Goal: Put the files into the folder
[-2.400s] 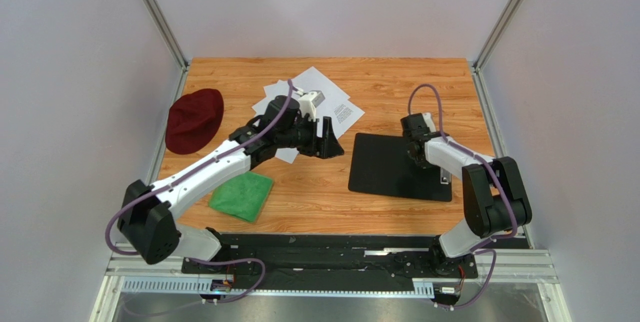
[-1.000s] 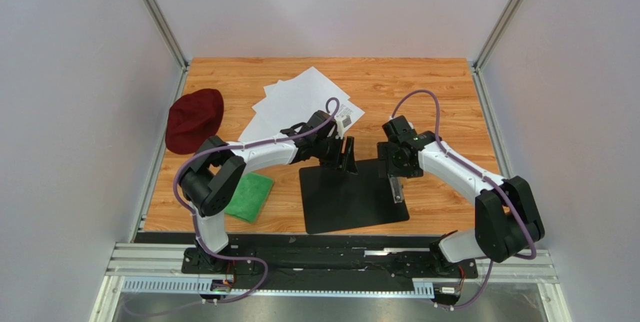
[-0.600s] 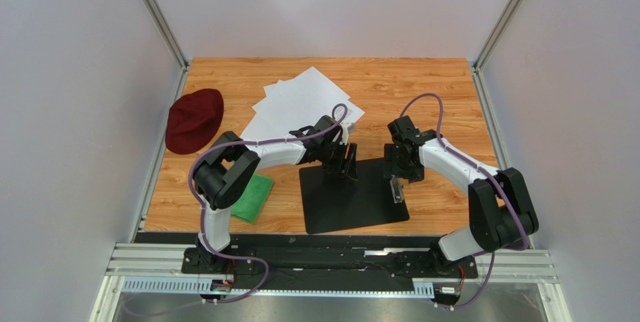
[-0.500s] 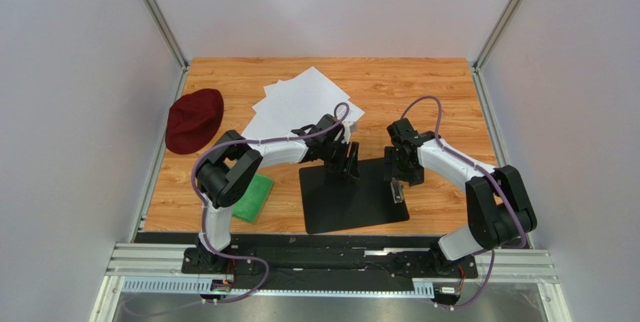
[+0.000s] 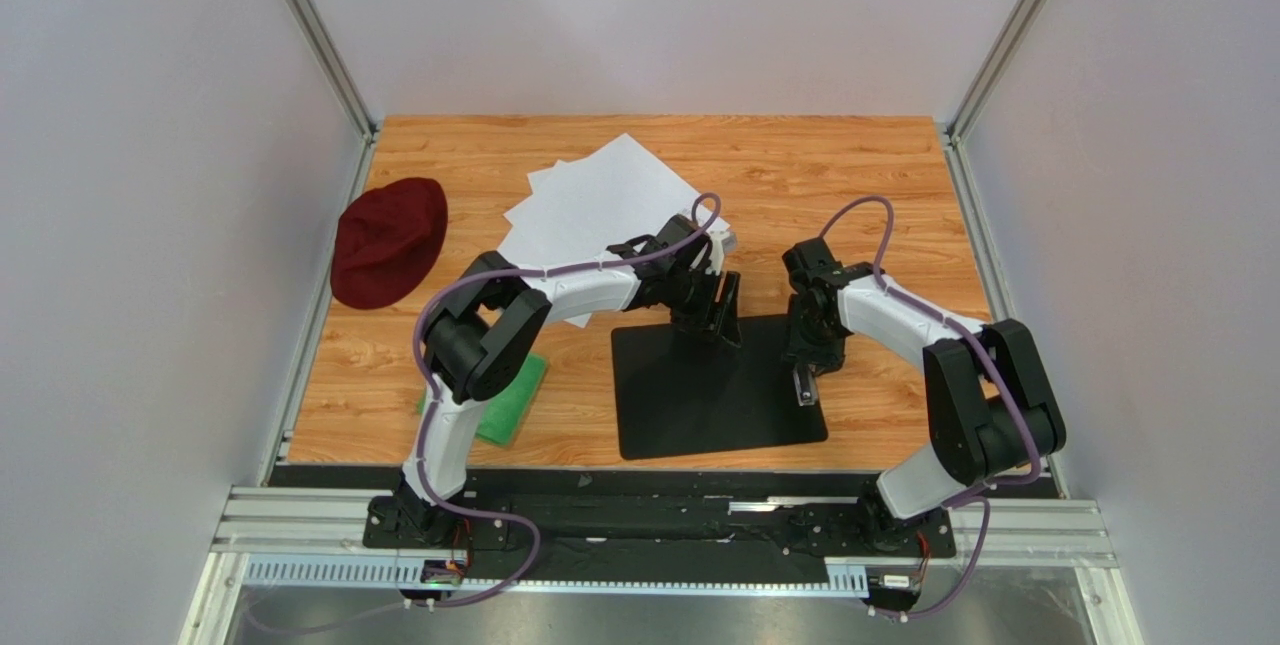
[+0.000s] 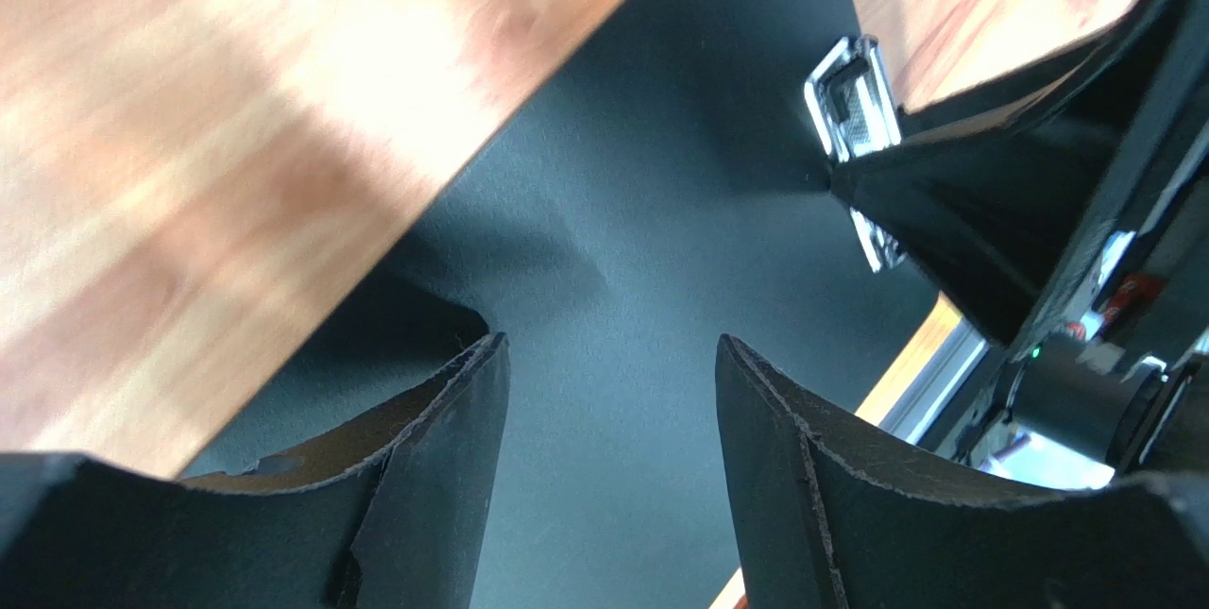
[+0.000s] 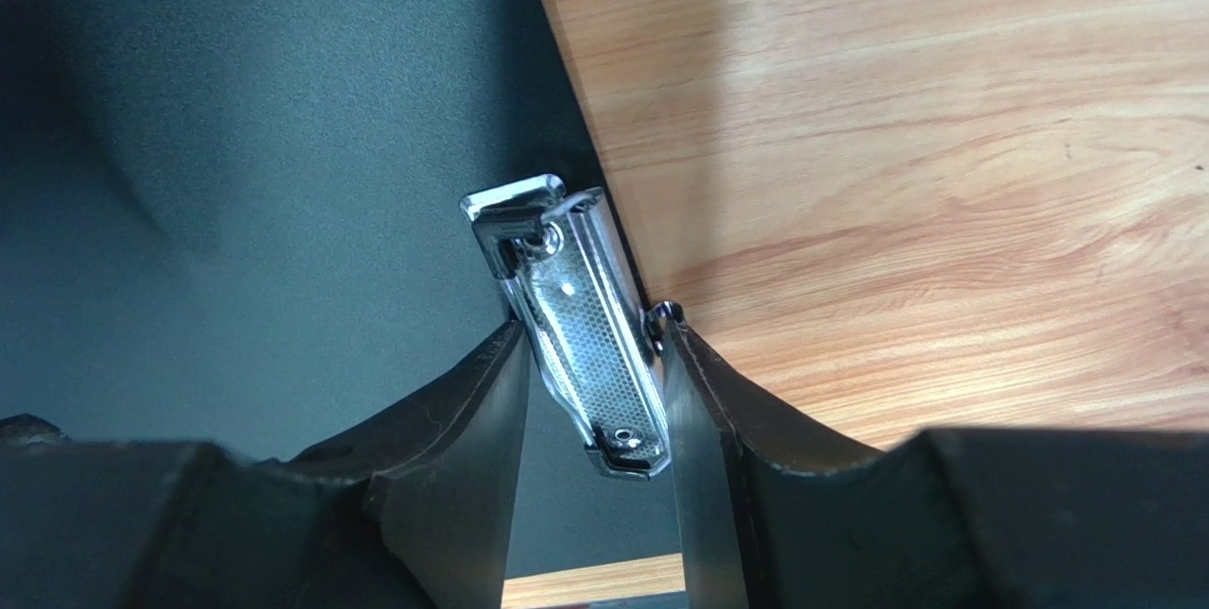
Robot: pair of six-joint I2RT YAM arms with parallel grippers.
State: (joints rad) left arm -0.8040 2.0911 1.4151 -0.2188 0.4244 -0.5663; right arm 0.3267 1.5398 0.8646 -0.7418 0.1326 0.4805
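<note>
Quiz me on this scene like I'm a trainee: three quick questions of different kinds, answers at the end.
1. True or false: the files already lie inside the folder.
2. Which has the folder's metal clip between its fingers? A left gripper; B right gripper; C neither.
3. Short answer: which item does the left arm partly hide in the top view?
Key: 1 false, they lie on the table behind it; 2 B; 3 the green cloth.
</note>
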